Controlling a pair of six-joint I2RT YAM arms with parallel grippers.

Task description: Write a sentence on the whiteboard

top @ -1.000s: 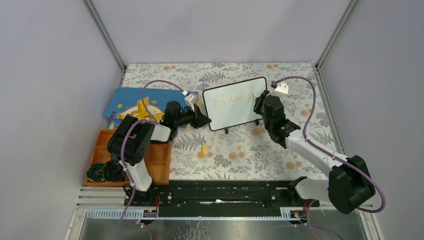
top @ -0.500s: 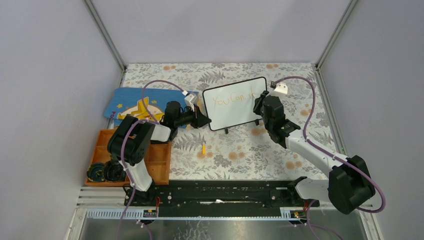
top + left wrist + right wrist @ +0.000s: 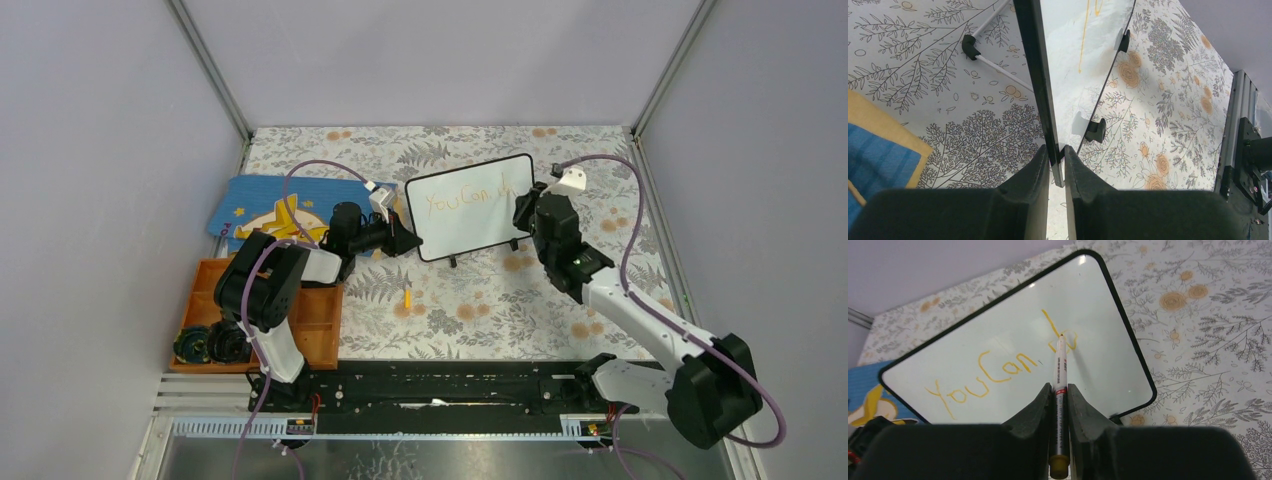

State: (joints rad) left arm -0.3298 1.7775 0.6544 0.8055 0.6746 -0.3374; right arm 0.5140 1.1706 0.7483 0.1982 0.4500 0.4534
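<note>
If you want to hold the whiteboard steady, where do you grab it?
Probably its thin black-framed left edge, coming from the side: the whiteboard stands propped on small feet, so the edge is slim and free. The left hand pinches there.

Thin whiteboard (image 3: 1073, 75) edge in the left gripper (image 3: 1057, 159), floral tablecloth (image 3: 1168, 115) beneath.

Setting: robotics lab cell. You face plain grey panel walls (image 3: 100, 150), aluminium corner posts (image 3: 212, 75), a floral table cover (image 3: 480, 310), and a black base rail (image 3: 450, 385) carrying the left arm (image 3: 270, 290) and right arm (image 3: 640, 312).
</note>
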